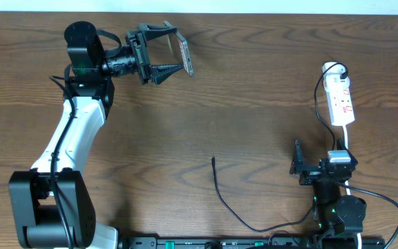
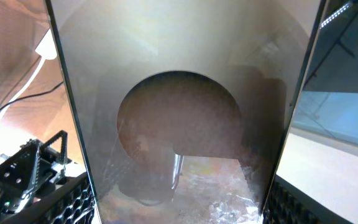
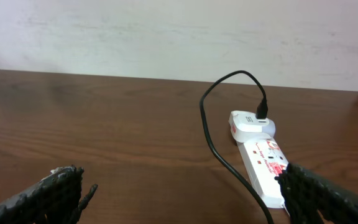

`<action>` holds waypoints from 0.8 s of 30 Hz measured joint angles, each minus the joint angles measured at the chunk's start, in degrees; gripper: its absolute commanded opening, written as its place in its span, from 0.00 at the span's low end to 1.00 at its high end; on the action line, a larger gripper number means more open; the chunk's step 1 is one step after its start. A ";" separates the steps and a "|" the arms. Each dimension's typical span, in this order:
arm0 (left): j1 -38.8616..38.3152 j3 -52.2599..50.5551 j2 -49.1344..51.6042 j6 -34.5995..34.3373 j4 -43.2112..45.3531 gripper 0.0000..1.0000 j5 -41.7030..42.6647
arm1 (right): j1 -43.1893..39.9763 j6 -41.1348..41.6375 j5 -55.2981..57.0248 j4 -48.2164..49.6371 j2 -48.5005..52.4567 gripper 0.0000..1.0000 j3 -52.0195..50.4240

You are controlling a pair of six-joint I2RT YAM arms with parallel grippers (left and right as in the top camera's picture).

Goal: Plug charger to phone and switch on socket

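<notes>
My left gripper (image 1: 173,52) at the back, a little left of the middle, is shut on the phone (image 1: 184,55), holding it on edge above the table. The phone's glossy brown face (image 2: 185,112) fills the left wrist view between the fingers. The charger is a thin black cable (image 1: 230,207); its free plug tip (image 1: 213,160) lies on the table near the middle, and its other end goes into a white adapter (image 3: 253,123) on the socket. The socket, a white power strip (image 1: 340,100), lies at the right, also in the right wrist view (image 3: 269,168). My right gripper (image 1: 301,168) is open and empty, in front of the strip.
The strip's white cord (image 1: 347,142) runs back toward the right arm's base (image 1: 337,207). A pale wall (image 3: 166,37) borders the table's far edge. The left arm's base (image 1: 47,207) stands at the front left.
</notes>
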 measured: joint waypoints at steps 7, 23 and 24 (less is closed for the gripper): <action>0.59 0.00 0.00 0.02 -0.02 0.07 -2.62 | 0.00 0.00 0.00 0.00 0.00 0.99 0.00; 3.32 0.00 0.00 0.02 -0.04 0.07 -6.12 | 0.00 0.02 0.00 0.00 0.00 0.99 0.00; 3.32 0.00 0.00 0.02 -0.07 0.07 -6.56 | 0.00 0.00 0.00 0.00 0.00 0.99 0.00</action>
